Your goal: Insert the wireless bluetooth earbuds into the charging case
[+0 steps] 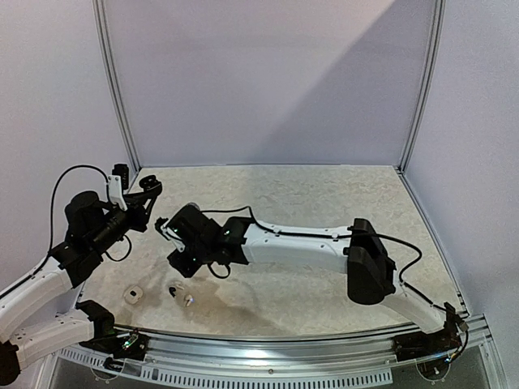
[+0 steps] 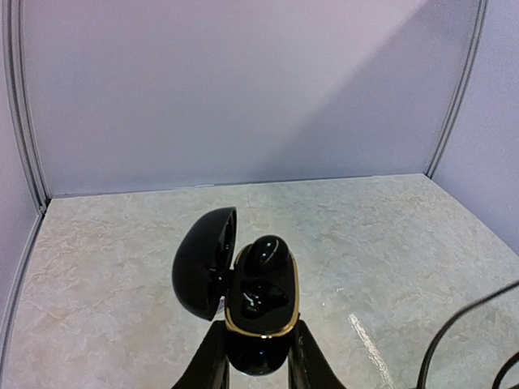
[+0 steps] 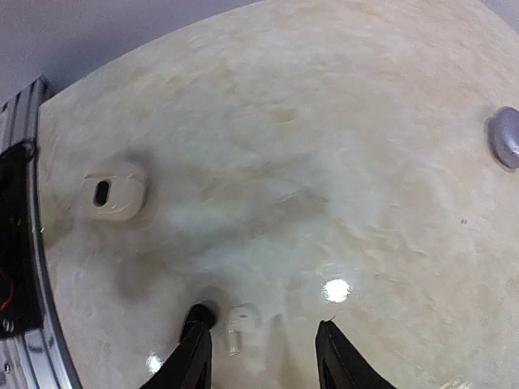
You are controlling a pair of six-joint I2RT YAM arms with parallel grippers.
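My left gripper (image 2: 257,328) is shut on an open black charging case (image 2: 259,312) with a gold rim, held above the table, lid swung left. A black earbud (image 2: 264,253) sits in its far slot; the near slot looks empty. In the top view the left gripper (image 1: 150,189) is at the far left. My right gripper (image 3: 261,326) is open, low over the table. A white earbud (image 3: 242,322) lies between its fingers. A black earbud (image 3: 203,313) lies at its left fingertip. Both lie near the front edge, the black earbud (image 1: 174,290) and the white earbud (image 1: 188,300).
A small white case-like piece with a dark slot (image 3: 113,192) lies left of the earbuds, also in the top view (image 1: 132,293). A greyish-lavender pebble shape (image 3: 506,136) lies at the right wrist view's right edge. The metal front rail (image 1: 268,344) runs close by.
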